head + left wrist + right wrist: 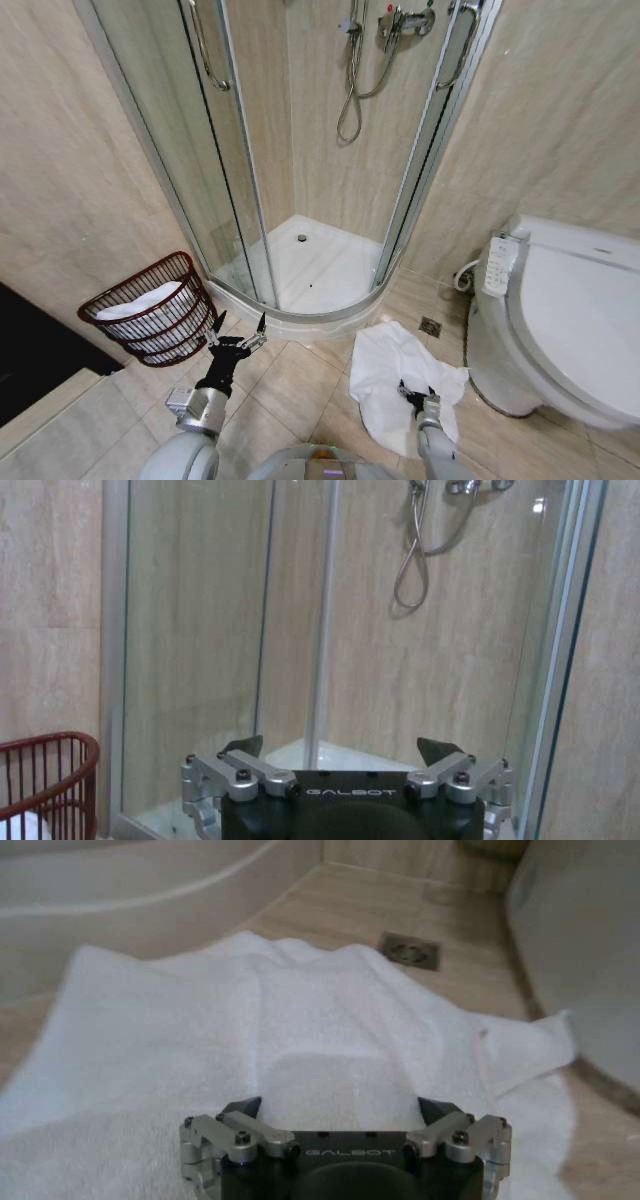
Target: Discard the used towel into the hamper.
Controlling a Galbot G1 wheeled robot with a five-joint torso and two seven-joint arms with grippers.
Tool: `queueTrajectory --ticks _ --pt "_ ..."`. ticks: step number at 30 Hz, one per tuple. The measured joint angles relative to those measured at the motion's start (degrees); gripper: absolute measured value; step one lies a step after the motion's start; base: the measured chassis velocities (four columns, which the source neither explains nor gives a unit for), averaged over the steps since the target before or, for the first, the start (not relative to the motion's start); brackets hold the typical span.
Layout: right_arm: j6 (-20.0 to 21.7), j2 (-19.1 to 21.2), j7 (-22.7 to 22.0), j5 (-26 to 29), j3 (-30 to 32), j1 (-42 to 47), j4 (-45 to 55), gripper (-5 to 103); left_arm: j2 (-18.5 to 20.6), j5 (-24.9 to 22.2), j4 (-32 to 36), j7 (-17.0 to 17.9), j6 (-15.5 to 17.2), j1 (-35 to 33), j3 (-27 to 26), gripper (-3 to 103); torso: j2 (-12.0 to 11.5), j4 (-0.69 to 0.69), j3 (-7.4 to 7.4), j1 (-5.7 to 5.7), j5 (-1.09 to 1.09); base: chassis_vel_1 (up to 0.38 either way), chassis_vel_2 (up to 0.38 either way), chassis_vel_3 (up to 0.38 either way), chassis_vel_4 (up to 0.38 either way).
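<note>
The used towel (pixel 390 375) is white and lies crumpled on the tiled floor between the shower base and the toilet. My right gripper (pixel 418 396) is down on it. In the right wrist view the right gripper (pixel 340 1102) is open, its fingers set wide on either side of a raised fold of the towel (pixel 300 1012). The hamper (pixel 150 310), a reddish-brown slatted basket holding white cloth, stands tilted against the left wall. My left gripper (pixel 238 335) hovers open just to the right of it, with the hamper's rim (pixel 50 780) at the edge of the left wrist view.
A curved glass shower enclosure (pixel 300 200) with a raised white base fills the corner ahead. A white toilet (pixel 570 310) stands at the right. A floor drain (pixel 430 326) sits just beyond the towel. Bare tiles lie between the hamper and the towel.
</note>
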State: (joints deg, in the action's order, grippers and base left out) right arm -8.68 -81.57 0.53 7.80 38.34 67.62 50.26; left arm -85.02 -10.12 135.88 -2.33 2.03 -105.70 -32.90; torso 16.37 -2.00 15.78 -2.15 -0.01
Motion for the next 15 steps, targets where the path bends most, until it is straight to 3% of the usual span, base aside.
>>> queueTrajectory --ticks 5,15 --pt "0.1 -0.5 3.2 1.8 -0.3 0.6 2.2 97 0.0 0.0 0.0 0.0 0.0 0.0 0.0 100 0.0 0.0 0.0 0.0 0.0 0.0 0.0 0.0 0.0" --pt "-1.9 -0.7 6.0 2.1 -0.4 0.8 1.9 54 0.0 0.0 0.0 0.0 0.0 0.0 0.0 100 0.0 -0.01 0.01 -0.01 0.0 0.0 0.0 0.0 0.0"
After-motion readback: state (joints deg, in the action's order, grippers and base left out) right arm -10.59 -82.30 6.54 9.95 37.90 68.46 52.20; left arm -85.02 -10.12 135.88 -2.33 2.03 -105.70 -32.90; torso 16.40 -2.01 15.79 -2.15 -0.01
